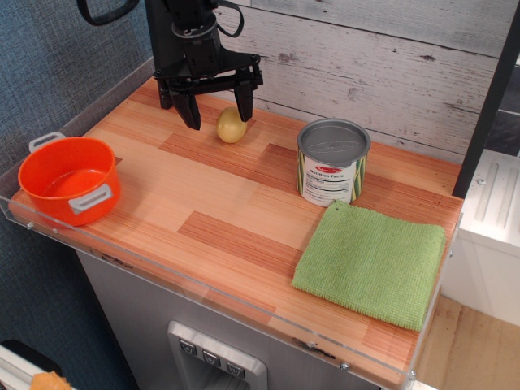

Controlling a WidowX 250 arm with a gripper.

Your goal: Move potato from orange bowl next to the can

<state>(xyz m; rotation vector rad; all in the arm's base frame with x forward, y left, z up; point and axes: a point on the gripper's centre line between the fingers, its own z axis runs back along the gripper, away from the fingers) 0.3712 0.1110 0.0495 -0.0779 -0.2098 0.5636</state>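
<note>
Our fingers [218, 112] spread wide, holding nothing; potato [231, 125] on worktop [203, 203] just below right fingertip; can [332, 162] farther right.

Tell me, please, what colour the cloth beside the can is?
The cloth is light green, plain to see in the only camera view.

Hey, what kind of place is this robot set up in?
Likely a mock kitchen test bench: a wood-look counter with clear edge guards, a plank backdrop, and props like a can.
</note>
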